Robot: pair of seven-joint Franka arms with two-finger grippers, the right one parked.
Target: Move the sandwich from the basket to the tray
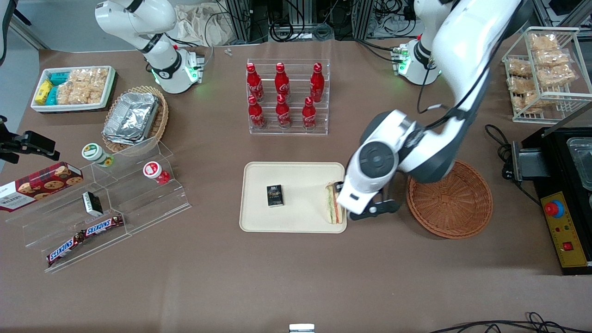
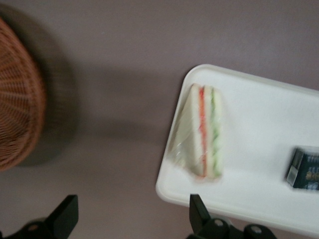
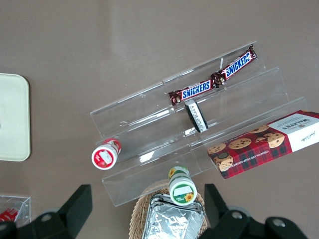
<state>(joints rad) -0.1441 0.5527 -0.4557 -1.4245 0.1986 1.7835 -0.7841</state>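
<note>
The sandwich [image 1: 334, 203] [image 2: 205, 133], a wedge with green and red filling along its edge, lies on the cream tray [image 1: 296, 221] [image 2: 259, 114] at the tray's end nearest the basket. The reddish-brown wicker basket [image 1: 451, 201] [image 2: 20, 99] sits beside the tray toward the working arm's end and holds nothing I can see. My gripper [image 1: 367, 210] [image 2: 132, 214] hangs open above the tray's edge and the strip of table between tray and basket. Nothing is between its fingers [image 2: 197, 211], and it is clear of the sandwich.
A small black box [image 1: 274, 195] [image 2: 305, 169] lies on the tray. A clear rack of red bottles [image 1: 287, 97] stands farther from the camera than the tray. A black machine [image 1: 562, 194] and a wire rack of snacks [image 1: 545, 69] flank the basket.
</note>
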